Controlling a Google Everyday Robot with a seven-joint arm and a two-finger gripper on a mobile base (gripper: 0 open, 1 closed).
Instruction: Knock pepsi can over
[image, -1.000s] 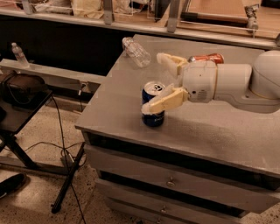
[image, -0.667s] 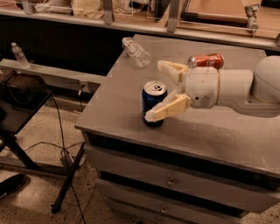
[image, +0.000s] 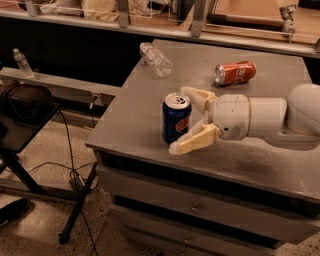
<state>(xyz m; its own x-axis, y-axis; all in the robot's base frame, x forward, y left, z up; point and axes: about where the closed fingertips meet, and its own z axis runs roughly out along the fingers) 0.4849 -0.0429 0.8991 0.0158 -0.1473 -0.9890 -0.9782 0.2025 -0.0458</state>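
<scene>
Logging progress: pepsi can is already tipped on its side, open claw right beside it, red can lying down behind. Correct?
Not quite. The camera view shows the pepsi can standing upright, not tipped over. The rest holds: the open claw is right beside it, one finger on each side, and the red can lies on its side behind.

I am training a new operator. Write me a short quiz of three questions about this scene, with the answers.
1. True or false: the pepsi can lies on its side on the table.
2. The gripper is: A) open, fingers spread right beside the pepsi can; B) shut, above the pepsi can; C) shut, beyond the table's edge.
3. Fill in: the orange-red can lies on its ____.
Key: 1 false, it stands upright; 2 A; 3 side.
</scene>
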